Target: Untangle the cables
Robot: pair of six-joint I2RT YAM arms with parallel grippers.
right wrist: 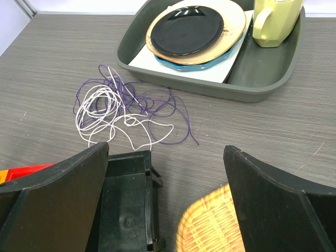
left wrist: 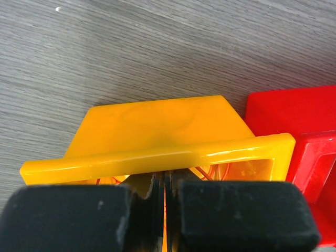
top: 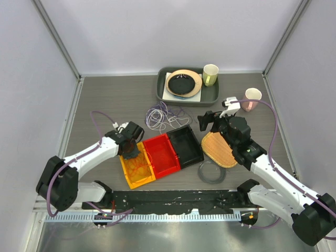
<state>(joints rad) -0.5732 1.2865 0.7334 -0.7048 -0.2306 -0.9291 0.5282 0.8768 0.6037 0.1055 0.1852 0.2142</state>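
Cables [right wrist: 123,113], purple and white, lie knotted on the counter [right wrist: 47,63] just ahead of the right jaws, spread wide and empty; left jaws pinched shut above the orange coil [top: 139,167] in the yellow bin [left wrist: 157,131]; next, likely, nipping one strand free

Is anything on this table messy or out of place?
Yes: the purple and white cables sprawl in one tangled heap on the table, between the grey tray and the black bin.
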